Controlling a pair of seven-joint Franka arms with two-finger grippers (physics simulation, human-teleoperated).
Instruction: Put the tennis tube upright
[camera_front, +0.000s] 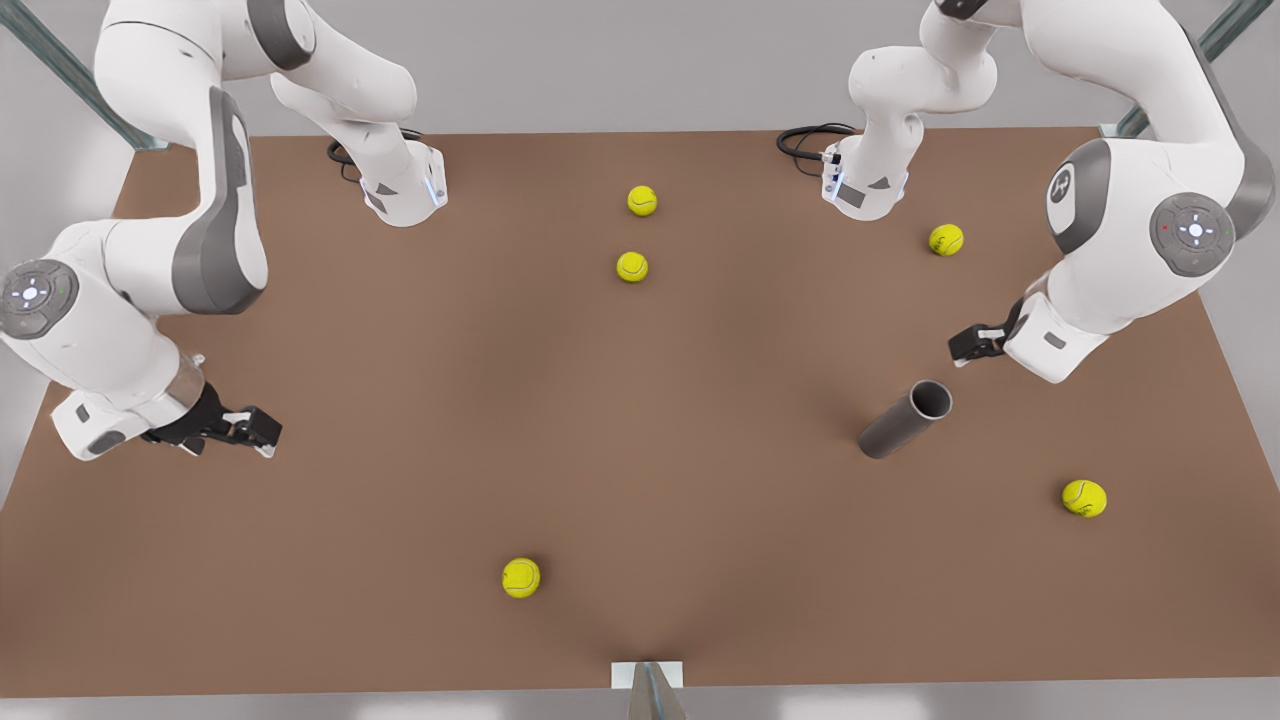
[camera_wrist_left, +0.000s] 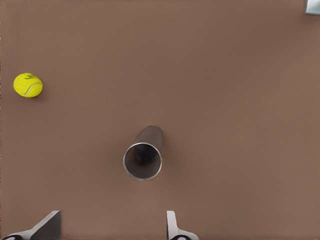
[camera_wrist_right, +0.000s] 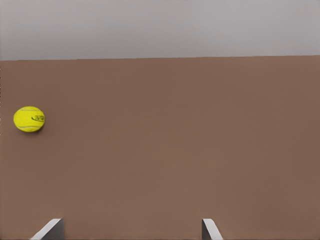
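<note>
Grey tennis tube (camera_front: 905, 420) is standing upright on the brown table (camera_front: 420, 520), just beside the spread-fingered left gripper (camera_front: 966, 348); the right gripper (camera_front: 262, 432), fingers parted too, is waiting well apart.

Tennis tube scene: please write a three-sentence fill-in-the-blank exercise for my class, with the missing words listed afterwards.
1. The tennis tube is upright; it stands on its ____ on the table.
2. ____ tennis balls lie scattered on the table.
3. The left gripper, beside the tube, and the right gripper, waiting at the front view's left, are both ____.

Missing words: end; Five; open
</note>
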